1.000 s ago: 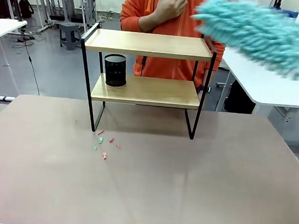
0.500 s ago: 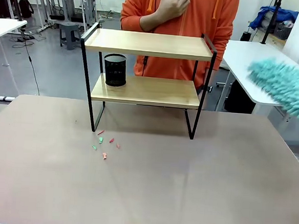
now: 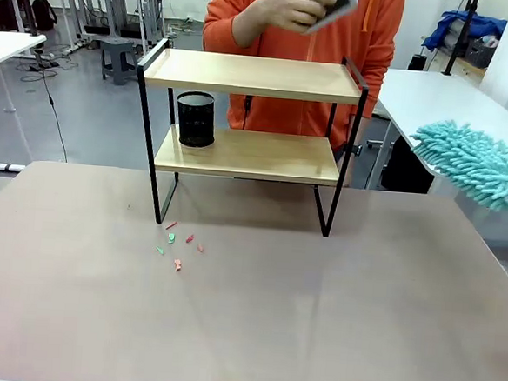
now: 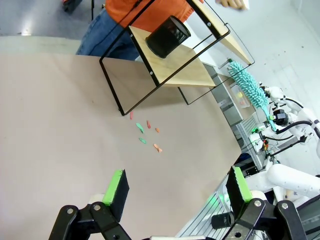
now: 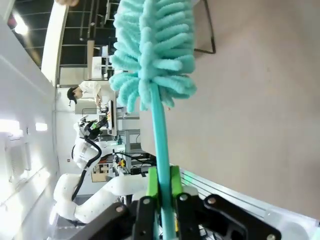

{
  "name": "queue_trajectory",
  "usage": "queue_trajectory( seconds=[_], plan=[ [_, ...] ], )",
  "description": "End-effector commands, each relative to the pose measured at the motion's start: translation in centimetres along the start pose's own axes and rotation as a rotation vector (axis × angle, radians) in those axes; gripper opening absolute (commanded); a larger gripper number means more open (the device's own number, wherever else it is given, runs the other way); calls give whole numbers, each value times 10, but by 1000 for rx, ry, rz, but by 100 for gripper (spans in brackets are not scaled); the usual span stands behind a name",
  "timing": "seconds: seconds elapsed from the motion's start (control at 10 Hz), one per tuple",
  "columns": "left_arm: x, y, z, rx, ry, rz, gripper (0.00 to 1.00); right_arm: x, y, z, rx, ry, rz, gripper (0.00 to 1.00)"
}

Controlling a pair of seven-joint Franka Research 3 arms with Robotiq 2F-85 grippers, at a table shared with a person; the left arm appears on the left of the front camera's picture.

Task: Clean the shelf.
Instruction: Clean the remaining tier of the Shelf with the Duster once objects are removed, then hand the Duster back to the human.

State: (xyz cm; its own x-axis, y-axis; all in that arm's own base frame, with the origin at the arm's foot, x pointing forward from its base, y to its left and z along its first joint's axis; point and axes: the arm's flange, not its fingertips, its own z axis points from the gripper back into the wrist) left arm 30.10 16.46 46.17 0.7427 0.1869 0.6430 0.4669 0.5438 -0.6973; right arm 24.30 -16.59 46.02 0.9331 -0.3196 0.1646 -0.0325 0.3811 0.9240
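Shelf [image 3: 253,75]: two wooden boards in a black frame, standing at the far middle of the brown table [image 3: 315,317]. A black mesh cup [image 3: 195,119] sits at the left of the lower board, and small red and green scraps [image 3: 179,242] lie by the front left leg. Right gripper [image 5: 161,187]: fingers clamped on the handle of a teal duster [image 3: 478,163], held well off to the right of the frame. Left gripper [image 4: 177,184]: fingers spread wide, empty, above the table. A person's hand [image 3: 289,7] holds a blurred white item above the top board.

No readable text, label or number appears on anything.
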Motion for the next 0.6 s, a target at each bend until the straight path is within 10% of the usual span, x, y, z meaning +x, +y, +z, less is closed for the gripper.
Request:
queue_trajectory(
  seconds=[0.0, 0.5],
  plan=[
    [0, -1, -2, -13, -25, -18, 100, -4, 0, 1, 14, 11, 26, 12],
    [0, -1, -2, -13, -25, -18, 100, -4, 0, 1, 14, 11, 26, 12]
  ],
)
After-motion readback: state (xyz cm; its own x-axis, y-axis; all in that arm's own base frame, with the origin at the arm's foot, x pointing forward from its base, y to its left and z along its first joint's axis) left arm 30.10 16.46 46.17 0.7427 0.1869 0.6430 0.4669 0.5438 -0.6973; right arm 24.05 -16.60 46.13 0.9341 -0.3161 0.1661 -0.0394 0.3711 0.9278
